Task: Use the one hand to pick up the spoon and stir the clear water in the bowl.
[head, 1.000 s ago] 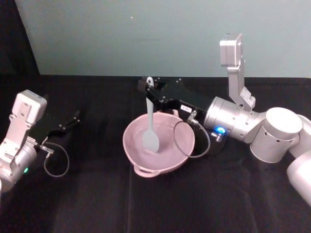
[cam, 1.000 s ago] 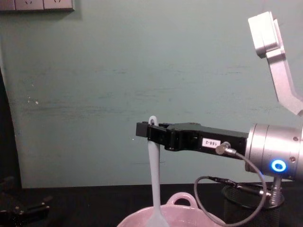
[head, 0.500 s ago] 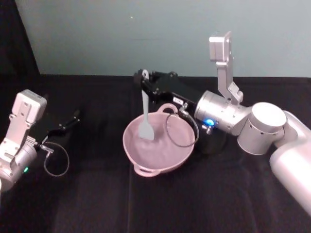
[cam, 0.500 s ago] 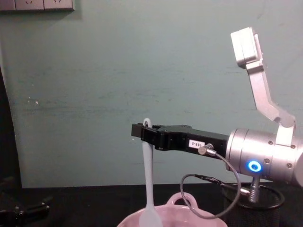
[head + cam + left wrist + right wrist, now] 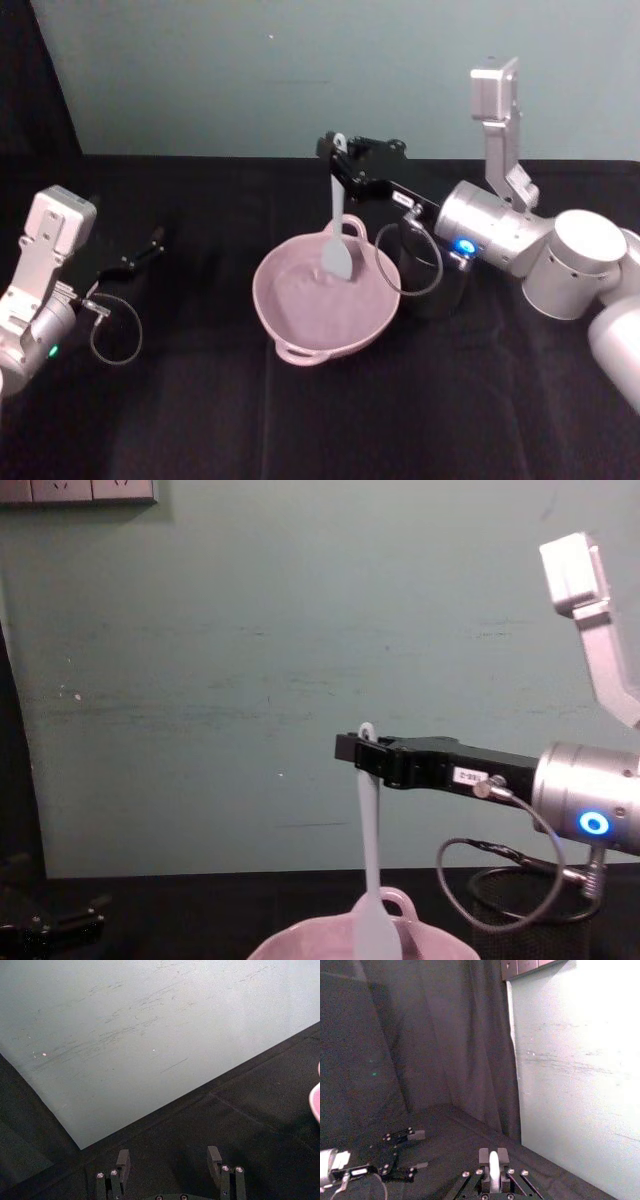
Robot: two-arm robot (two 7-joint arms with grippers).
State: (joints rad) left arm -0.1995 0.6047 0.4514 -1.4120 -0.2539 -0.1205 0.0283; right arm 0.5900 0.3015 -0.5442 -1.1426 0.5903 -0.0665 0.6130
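Right end effector point(image 5: 336, 152) was out over the far side of the bowl point(image 5: 264, 302), clamped shut on the spoon point(image 5: 338, 228) just below the hole in its handle tip. Spoon hung near-vertical, blade down. In the chest view the blade point(image 5: 374, 928) sat at rim level in front of the bowl's loop handle; couldn't tell whether it reached the bottom. Bowl sat mid-surface point(image 5: 200, 400), with the black mesh cup point(image 5: 432, 282) just beside it on the right. Left end effector point(image 5: 150, 246) was parked low over the left of the surface, well apart from the bowl, fingers point(image 5: 123, 1160) spread, holding nothing.
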